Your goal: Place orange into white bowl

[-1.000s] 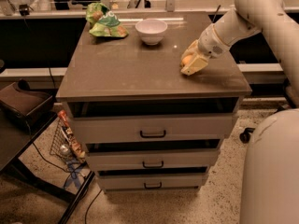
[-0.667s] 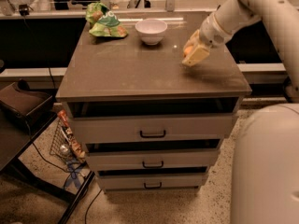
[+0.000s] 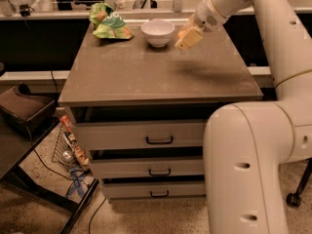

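The white bowl (image 3: 157,32) stands upright at the back middle of the grey-brown cabinet top (image 3: 146,77). My gripper (image 3: 187,38) hangs just to the right of the bowl, a little above the top, with its pale yellow fingers pointing down and left. It is shut on the orange (image 3: 183,33), of which only a small orange-yellow patch shows between the fingers. The orange is beside the bowl's rim, not over it. The bowl looks empty.
A green and yellow snack bag (image 3: 109,22) lies at the back left of the top. The cabinet has three drawers (image 3: 158,139) below. A dark low table (image 3: 19,130) and a wire basket (image 3: 68,150) stand at the left. My white arm and base (image 3: 253,169) fill the right side.
My gripper has risen from the right side of the cabinet top and moved left and back with the orange, up to the right of the bowl.
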Controlling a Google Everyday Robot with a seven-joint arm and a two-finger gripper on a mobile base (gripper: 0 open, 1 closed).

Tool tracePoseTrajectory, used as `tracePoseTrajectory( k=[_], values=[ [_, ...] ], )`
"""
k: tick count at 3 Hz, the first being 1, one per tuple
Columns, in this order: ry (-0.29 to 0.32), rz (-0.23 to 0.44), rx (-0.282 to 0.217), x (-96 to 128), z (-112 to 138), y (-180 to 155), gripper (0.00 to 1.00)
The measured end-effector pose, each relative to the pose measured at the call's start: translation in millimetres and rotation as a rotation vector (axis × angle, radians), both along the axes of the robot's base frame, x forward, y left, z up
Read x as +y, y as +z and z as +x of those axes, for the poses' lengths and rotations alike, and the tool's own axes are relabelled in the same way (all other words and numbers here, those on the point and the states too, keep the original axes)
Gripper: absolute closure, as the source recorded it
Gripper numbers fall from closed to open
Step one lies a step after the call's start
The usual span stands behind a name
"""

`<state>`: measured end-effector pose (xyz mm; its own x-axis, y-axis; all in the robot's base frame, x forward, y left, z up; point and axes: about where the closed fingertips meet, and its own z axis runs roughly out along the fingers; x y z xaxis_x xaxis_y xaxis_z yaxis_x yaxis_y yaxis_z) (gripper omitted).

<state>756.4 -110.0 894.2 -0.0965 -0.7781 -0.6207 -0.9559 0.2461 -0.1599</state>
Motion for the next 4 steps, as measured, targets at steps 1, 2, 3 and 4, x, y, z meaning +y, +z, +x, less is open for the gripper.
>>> tracePoseTrajectory(
  k=[1, 2, 3, 4],
  values=[
    [-0.059, 0.159, -0.087, 23.4, 31.4, 33.0, 1.0],
    [-0.072, 0.177, -0.128, 25.3, 38.4, 45.5, 1.0],
    [-0.069, 0.176, -0.123, 25.9, 37.9, 43.9, 1.0],
    [-0.096, 0.2, -0.13, 32.8, 52.4, 36.3, 1.0]
  ],
)
